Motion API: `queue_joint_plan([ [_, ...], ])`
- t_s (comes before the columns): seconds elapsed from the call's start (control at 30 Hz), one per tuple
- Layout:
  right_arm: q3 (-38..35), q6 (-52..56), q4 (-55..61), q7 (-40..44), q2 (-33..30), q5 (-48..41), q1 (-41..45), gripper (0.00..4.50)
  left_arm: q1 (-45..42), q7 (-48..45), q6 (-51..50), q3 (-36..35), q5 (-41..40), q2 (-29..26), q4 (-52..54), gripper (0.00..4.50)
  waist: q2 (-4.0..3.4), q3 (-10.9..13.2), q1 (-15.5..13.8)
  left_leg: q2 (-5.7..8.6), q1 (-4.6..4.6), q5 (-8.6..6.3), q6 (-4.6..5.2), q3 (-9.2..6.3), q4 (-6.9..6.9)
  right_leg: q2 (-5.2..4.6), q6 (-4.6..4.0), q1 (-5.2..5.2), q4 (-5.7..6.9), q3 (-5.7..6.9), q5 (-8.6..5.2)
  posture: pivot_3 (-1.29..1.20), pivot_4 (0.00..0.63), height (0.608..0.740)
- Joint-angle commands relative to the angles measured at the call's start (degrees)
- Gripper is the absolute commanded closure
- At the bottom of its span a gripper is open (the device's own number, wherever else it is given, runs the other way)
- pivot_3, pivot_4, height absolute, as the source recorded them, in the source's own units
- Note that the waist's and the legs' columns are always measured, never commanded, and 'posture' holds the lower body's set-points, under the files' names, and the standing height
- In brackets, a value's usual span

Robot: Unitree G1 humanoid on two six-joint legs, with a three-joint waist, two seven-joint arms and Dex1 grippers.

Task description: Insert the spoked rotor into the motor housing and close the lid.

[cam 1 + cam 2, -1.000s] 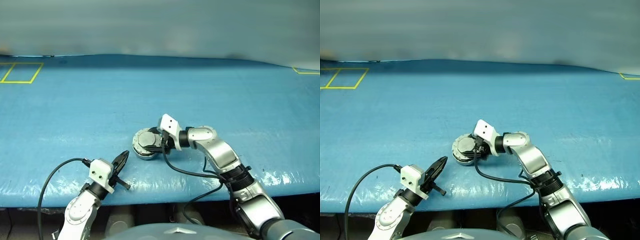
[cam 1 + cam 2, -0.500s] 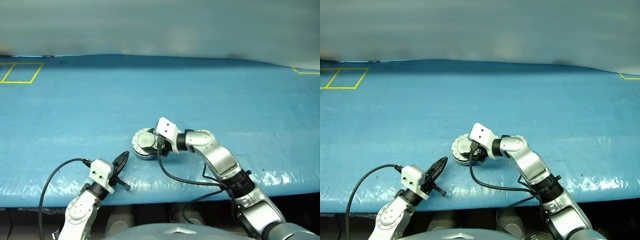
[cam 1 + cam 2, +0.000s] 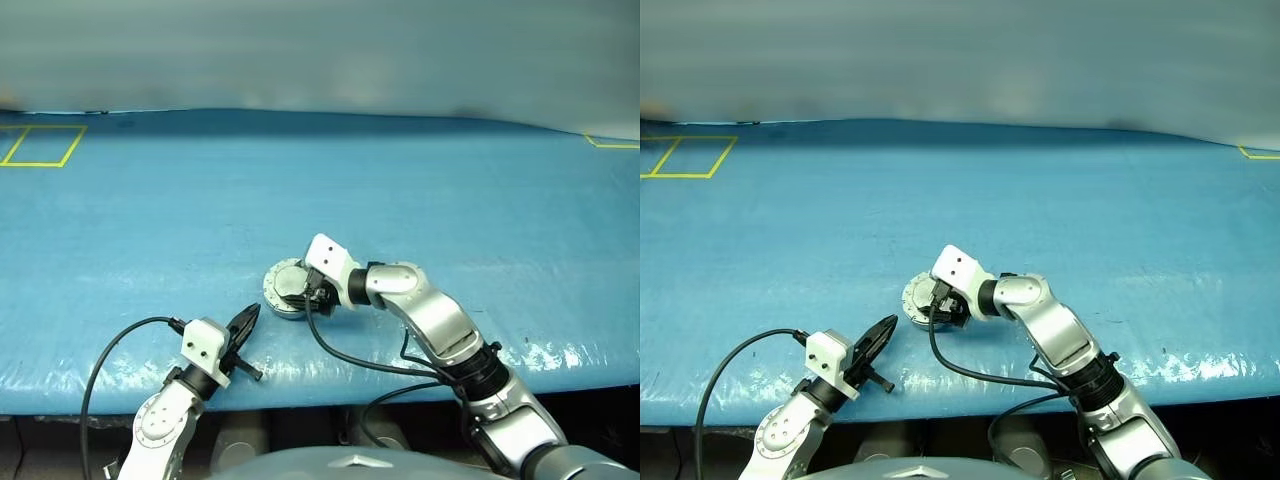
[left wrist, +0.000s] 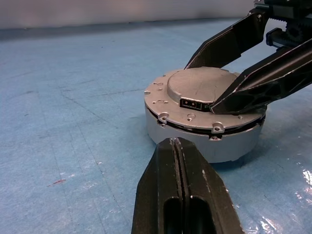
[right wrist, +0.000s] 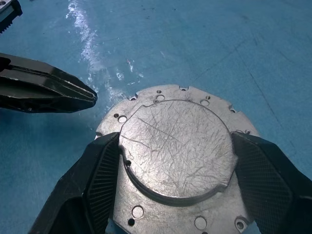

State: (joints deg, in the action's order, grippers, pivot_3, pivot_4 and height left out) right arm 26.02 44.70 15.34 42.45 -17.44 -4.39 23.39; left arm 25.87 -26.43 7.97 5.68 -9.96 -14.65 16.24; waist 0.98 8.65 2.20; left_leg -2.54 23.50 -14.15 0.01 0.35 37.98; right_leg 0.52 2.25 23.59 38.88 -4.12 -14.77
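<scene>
Black left end effector (image 3: pixel 247 322) clenched, empty, near desk's (image 3: pixel 150 220) front edge. Just beyond, at one o'clock: motor housing (image 4: pixel 204 141) on blue sheet, lid (image 5: pixel 178 146) down, straddled across raised circle by right end effector (image 5: pixel 175 163), fingers (image 5: pixel 100 170) spread.

Quick count from my end: one motor housing (image 4: pixel 204 139) with one lid (image 5: pixel 175 146) shut on top. Two grippers of mine, left (image 3: pixel 243 327) and right (image 5: pixel 170 161). One blue table (image 3: pixel 450 190).
</scene>
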Motion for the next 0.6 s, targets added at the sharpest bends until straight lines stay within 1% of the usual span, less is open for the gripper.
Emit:
queue_joint_plan([
  [0.03, 0.27, 1.14, 2.62, -1.07, 0.56, -0.84, -0.12, 1.28, 0.03, -0.35, 1.04, 0.36, -0.31, 0.10, 0.41, 4.50, 0.00, 0.00, 0.00, 0.00, 0.00, 0.00, 0.00, 0.00, 0.00, 0.00, -0.06, 0.00, 0.00, 0.00, -0.04, 0.00, 0.150, 0.740],
  [0.5, 1.82, 0.62, 2.38, -3.30, 0.40, -1.18, -2.00, 1.28, 0.26, 0.14, 0.98, 0.28, -0.22, 0.31, 0.48, 4.50, 0.01, -0.01, 0.07, -0.01, -0.01, 0.00, 0.00, 0.00, 0.00, 0.00, 0.02, 0.00, 0.00, -0.01, -0.09, 0.00, 0.150, 0.740],
  [0.6, 1.94, -0.98, 1.24, -3.22, 0.19, -1.10, -2.42, 1.28, 0.29, 0.26, 0.77, 0.32, -0.18, 0.31, 0.68, 4.50, 0.01, -0.01, 0.07, -0.01, -0.01, 0.00, 0.00, 0.00, 0.00, 0.00, 0.02, -0.01, 0.00, -0.01, -0.09, 0.00, 0.150, 0.740],
])
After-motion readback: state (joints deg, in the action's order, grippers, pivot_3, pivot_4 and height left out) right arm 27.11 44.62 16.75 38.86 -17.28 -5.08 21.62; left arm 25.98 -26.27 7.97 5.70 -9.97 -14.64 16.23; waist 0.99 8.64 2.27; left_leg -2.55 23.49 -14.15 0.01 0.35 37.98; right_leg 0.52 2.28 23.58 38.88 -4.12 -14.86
